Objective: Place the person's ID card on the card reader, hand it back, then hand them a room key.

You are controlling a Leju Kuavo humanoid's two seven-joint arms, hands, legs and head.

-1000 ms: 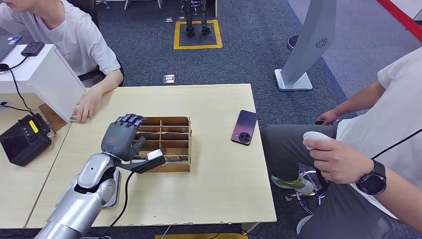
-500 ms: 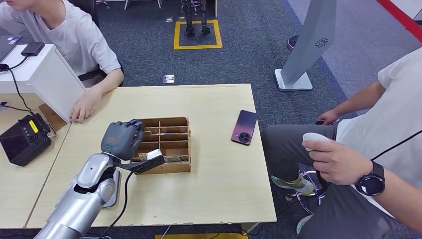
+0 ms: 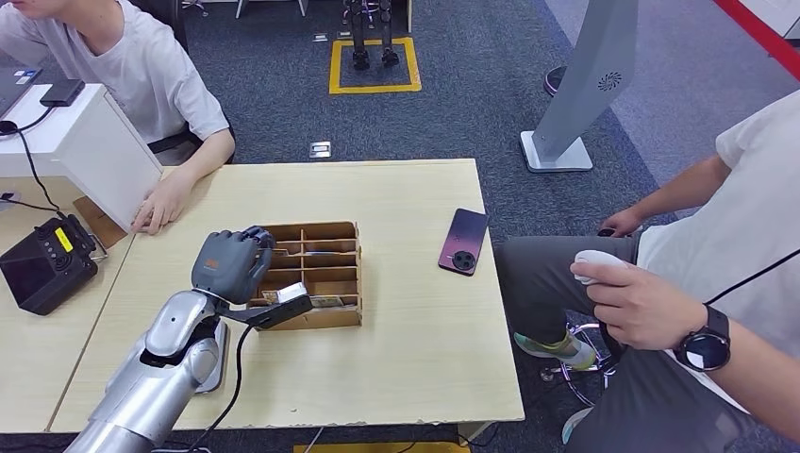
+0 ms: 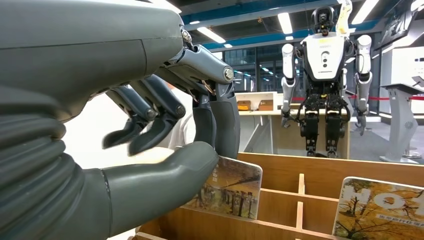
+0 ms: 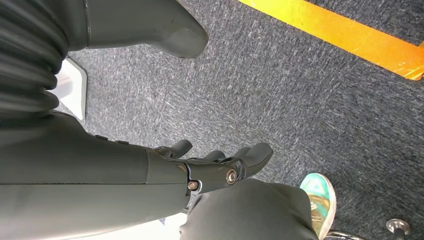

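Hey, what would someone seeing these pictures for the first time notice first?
Probably the robot's left hand over the wooden compartment box on the table, its thumb and fingers at a picture card standing inside. Next, the dark phone lying right of the box.

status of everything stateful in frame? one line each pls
left hand: over the wooden organizer's corner, thumb against a room key card, fingers curled above it; grip unclear
room key card: upright in a compartment
second card: upright in another compartment
wooden organizer: on the table, open-topped
phone: flat on table, camera side up
right hand: hanging over the carpet, holding nothing
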